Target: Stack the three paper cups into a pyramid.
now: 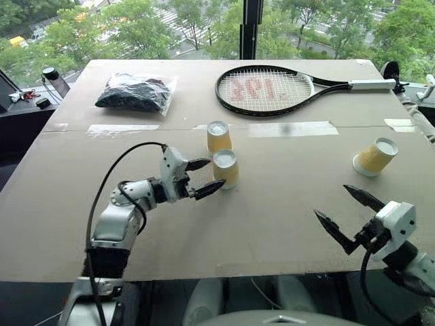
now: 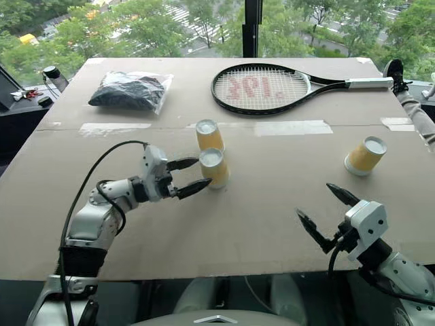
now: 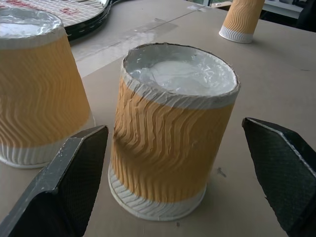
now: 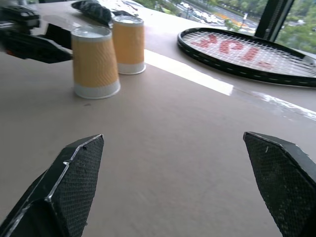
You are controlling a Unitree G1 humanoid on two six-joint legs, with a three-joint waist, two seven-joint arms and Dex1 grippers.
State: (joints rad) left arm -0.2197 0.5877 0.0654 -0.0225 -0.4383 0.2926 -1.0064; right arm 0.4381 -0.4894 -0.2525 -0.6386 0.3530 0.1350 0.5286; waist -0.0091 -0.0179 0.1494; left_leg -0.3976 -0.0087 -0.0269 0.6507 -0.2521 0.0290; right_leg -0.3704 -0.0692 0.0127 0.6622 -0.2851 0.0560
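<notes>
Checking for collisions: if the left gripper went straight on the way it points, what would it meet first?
The nearer paper cup, standing upside down between the open fingers of the left gripper; it would likely be pushed along.

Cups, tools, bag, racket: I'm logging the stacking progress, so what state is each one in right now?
Near cup: upside down, between the open left tool's fingers, not gripped.
Far cup: upside down, just behind the near one.
Third cup: apart on the right, tilted.
Left tool: open.
Right tool: open, empty.
Plastic bag: lying flat, holding something dark.
Racket: lying flat.
</notes>
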